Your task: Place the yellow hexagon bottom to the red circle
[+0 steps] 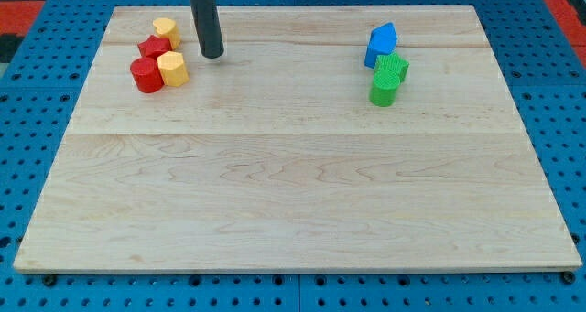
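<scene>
The red circle [146, 75] sits near the view's top left of the wooden board [293, 193]. A yellow hexagon [173, 69] touches its right side. A second red block [154, 48] lies just above the circle, and a smaller yellow block [166, 28] sits above that, touching it. My tip [212, 54] rests on the board just right of this cluster, a short gap to the upper right of the yellow hexagon, not touching it.
Near the view's top right stand a blue block [381, 43] and, below it, two green blocks [392, 68] [385, 89], close together. A blue pegboard [27, 166] surrounds the wooden board.
</scene>
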{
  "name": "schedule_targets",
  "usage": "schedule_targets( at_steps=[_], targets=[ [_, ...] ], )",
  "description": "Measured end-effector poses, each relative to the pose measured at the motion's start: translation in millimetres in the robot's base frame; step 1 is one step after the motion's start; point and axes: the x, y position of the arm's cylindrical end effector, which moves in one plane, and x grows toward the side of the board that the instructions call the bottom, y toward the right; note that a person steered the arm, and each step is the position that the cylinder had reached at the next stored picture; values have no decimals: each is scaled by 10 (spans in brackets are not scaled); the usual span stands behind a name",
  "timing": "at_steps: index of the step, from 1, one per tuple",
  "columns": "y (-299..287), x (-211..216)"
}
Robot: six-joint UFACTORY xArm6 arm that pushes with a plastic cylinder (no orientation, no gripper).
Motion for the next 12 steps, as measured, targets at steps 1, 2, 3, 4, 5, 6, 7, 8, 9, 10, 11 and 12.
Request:
schedule_targets(
  at_steps=[1, 2, 3, 4, 5, 6, 7, 8, 9, 10, 11, 12],
  targets=[
    [-200, -14],
    [-312, 181],
    [-296, 315],
    [-297, 497],
    [-295, 656],
    [-295, 815],
    [-295, 907],
    [-358, 1013],
    [-484, 1092],
    [-484, 1197],
    [-453, 1197],
    [-454, 1284]
  ],
)
